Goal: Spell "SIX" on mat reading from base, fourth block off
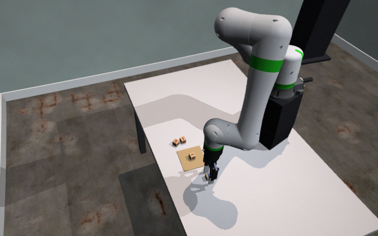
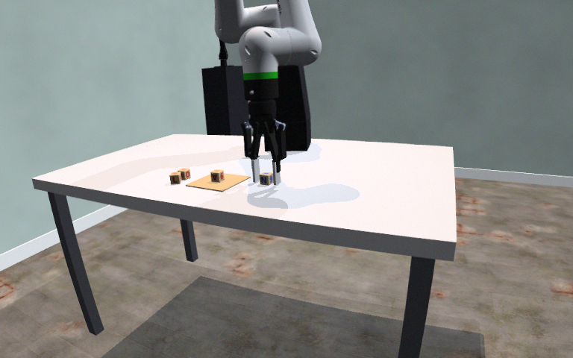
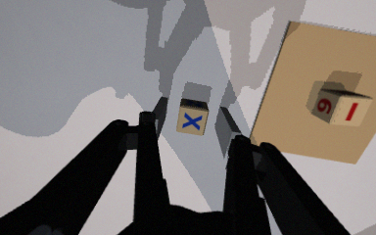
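Note:
The X block [image 3: 193, 117], wooden with a blue X on top, lies on the white table just off the tan mat [image 3: 318, 90]. My gripper [image 3: 192, 113] is open and lowered around it, one finger on each side with a small gap to each; it also shows in the exterior view [image 2: 264, 178] with the X block [image 2: 265, 178] between the fingertips. The I block [image 3: 341, 104] [image 1: 191, 158], with a red I on top, lies on the mat. Two more blocks [image 1: 175, 142] [image 1: 182, 139] lie side by side on the table beyond the mat; their letters are too small to read.
The table's edge [image 1: 167, 181] runs close to the mat and the blocks. The arm's black base [image 1: 278, 122] stands at the table's far side. The two off-mat blocks also show in the exterior view [image 2: 174, 178] [image 2: 184, 173].

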You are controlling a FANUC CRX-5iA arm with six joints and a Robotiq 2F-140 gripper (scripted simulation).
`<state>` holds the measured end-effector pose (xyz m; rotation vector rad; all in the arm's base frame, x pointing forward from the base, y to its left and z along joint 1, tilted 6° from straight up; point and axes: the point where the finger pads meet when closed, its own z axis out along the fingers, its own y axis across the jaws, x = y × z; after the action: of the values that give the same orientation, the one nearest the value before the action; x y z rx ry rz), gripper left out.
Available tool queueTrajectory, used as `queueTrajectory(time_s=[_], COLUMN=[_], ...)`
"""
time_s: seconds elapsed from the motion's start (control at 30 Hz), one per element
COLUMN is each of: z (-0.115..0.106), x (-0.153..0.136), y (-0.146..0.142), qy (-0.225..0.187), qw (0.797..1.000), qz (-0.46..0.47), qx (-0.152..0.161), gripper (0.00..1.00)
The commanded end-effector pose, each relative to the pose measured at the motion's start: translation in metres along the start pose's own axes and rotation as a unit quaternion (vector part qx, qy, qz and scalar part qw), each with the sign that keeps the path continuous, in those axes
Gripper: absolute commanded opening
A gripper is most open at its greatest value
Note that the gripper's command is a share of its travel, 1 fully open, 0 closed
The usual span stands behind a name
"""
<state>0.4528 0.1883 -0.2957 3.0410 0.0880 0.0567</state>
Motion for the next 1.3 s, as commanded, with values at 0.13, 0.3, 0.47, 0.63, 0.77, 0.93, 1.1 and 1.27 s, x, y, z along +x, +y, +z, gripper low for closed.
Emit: queueTrajectory(time_s=[0.13,0.3,0.47,0.63,0.77,0.93,1.1,1.27], z=[-0.0001,-0.0001,-0.0001,-0.0001,-0.0001,-0.0001,-0.0001,-0.0001], x=[0.0002,0.0002,0.0002,0.0002,0.0002,0.0002,0.0002,0.0002], y=[0.0000,0.0000,0.0000,0.0000,0.0000,0.0000,0.0000,0.0000], qy=[0.000,0.000,0.000,0.000,0.000,0.000,0.000,0.000], qw=[1.000,1.000,1.000,1.000,1.000,1.000,1.000,1.000], qz=[0.000,0.000,0.000,0.000,0.000,0.000,0.000,0.000], qx=[0.000,0.000,0.000,0.000,0.000,0.000,0.000,0.000], gripper=[0.28,0.28,0.28,0.16,0.16,0.16,0.16,0.16])
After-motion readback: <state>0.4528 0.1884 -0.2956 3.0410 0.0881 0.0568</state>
